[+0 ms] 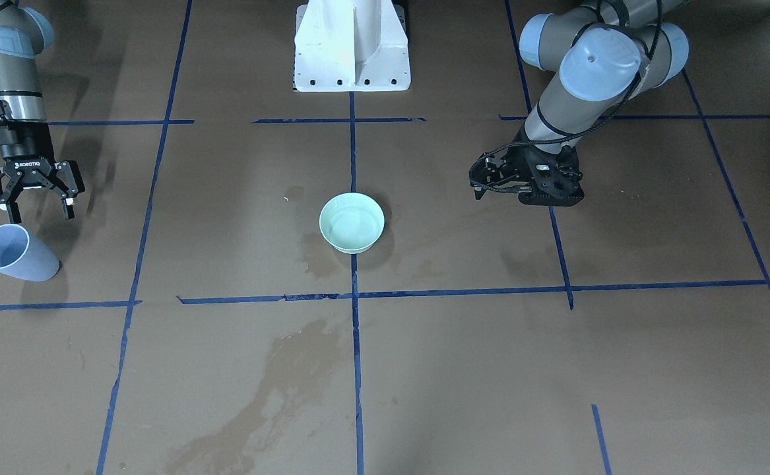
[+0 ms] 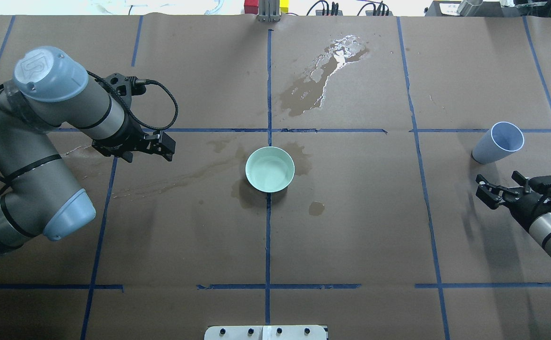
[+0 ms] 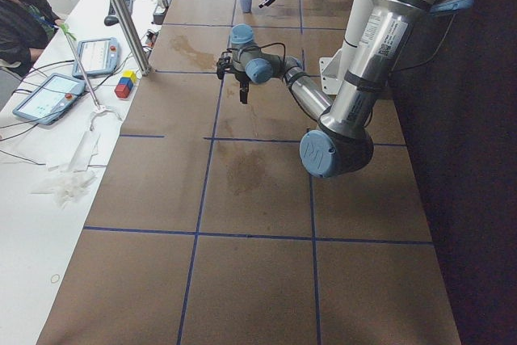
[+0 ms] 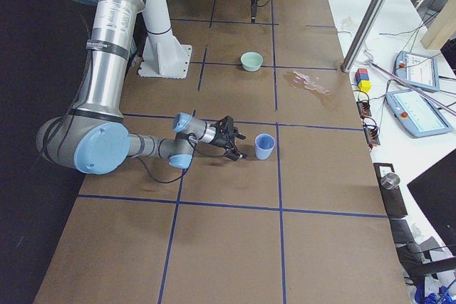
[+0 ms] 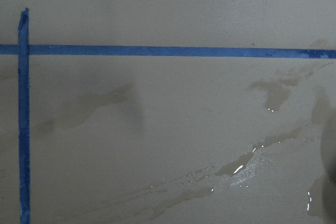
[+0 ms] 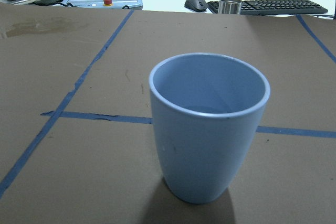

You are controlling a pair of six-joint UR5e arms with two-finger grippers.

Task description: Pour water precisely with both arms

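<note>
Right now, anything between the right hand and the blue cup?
Nothing. In the front-facing view the open right hand hangs just short of the blue cup, apart from it; only bare brown board shows in the gap.

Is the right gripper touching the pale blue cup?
Apart. The overhead view shows bare brown table between the right gripper and the pale blue cup.

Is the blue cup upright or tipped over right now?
Upright. The blue cup stands on its base with its mouth up, free of the open right hand.
</note>
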